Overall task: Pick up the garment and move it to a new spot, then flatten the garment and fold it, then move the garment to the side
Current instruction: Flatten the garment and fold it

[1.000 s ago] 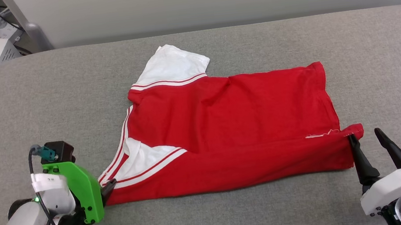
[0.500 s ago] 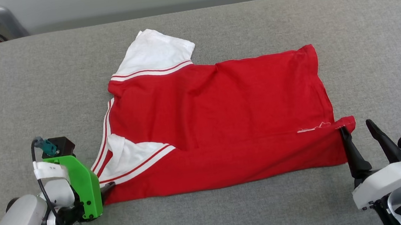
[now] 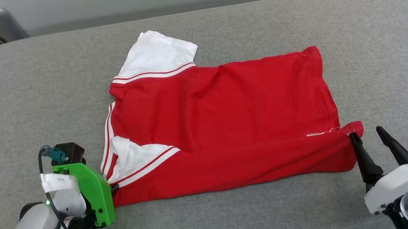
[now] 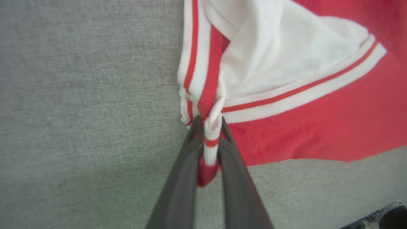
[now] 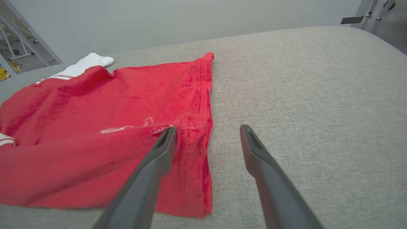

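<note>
Garment (image 3: pixel 227 119): red jersey T-shirt, white sleeves, red-white striped trim. Lies spread sideways on grey surface (image 3: pixel 34 90), collar end at 9 o'clock, hem at 3 o'clock. Near long edge folded over. One sleeve (image 3: pixel 160 54) juts toward 11 o'clock. Lightly wrinkled.

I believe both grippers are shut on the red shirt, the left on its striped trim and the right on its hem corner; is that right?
Not quite. Only the left gripper is shut on the shirt, pinching its striped trim. The right gripper is open at the hem corner, gripping nothing, as the right wrist view shows.
</note>
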Robot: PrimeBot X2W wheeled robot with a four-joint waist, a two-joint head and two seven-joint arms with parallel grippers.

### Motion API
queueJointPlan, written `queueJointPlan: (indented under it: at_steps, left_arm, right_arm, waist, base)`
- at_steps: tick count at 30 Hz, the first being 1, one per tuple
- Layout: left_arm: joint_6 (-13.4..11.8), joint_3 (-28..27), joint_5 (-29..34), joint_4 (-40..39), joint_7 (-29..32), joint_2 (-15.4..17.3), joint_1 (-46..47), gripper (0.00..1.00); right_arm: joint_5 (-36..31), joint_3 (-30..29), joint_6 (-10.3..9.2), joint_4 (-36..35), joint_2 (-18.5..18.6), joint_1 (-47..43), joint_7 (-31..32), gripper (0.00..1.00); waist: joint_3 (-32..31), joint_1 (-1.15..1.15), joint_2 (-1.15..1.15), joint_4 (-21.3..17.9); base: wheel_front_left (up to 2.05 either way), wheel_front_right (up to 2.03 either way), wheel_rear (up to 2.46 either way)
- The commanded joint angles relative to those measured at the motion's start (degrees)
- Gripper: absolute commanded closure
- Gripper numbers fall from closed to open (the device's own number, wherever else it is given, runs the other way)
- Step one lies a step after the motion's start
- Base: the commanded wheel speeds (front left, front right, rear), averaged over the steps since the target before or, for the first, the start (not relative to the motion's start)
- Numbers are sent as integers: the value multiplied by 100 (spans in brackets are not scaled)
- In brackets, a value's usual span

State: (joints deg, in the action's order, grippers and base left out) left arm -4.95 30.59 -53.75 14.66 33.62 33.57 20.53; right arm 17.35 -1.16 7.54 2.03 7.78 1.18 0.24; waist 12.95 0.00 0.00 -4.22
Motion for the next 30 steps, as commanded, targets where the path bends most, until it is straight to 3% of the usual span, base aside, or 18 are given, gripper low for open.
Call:
queueJointPlan:
  at_steps: [1,6,11,14,18,30]
  left_arm:
    - [41,82,45,-34,-59,-158,-216,100]
    - [-51,5,138,-405,-279,-54,-325,100]
    - [-147,-49,190,-780,-389,32,-422,100]
    - [-186,-91,232,-989,-465,70,-405,100]
    - [-220,-111,305,-1209,-507,50,-223,100]
    - [-171,-32,433,-1301,-644,-79,12,100]
  right_arm:
    - [91,-33,-5,18,54,-57,113,0]
    - [281,-91,-5,15,204,-185,722,0]
    - [507,-58,-5,-94,478,-314,1754,0]
    - [715,46,-5,-332,740,-278,2564,0]
    - [859,241,-5,-400,995,124,3142,0]
    - [1316,960,-5,662,1179,518,3869,0]
  waist:
    - [-125,0,0,106]
    - [-280,0,0,219]
    - [-345,0,0,313]
    - [-271,0,0,399]
    - [-16,0,0,578]
    - [368,0,0,816]
  base:
    - [0,0,0]
    - [0,0,0]
    - [0,0,0]
    - [0,0,0]
    - [0,0,0]
    - [0,0,0]
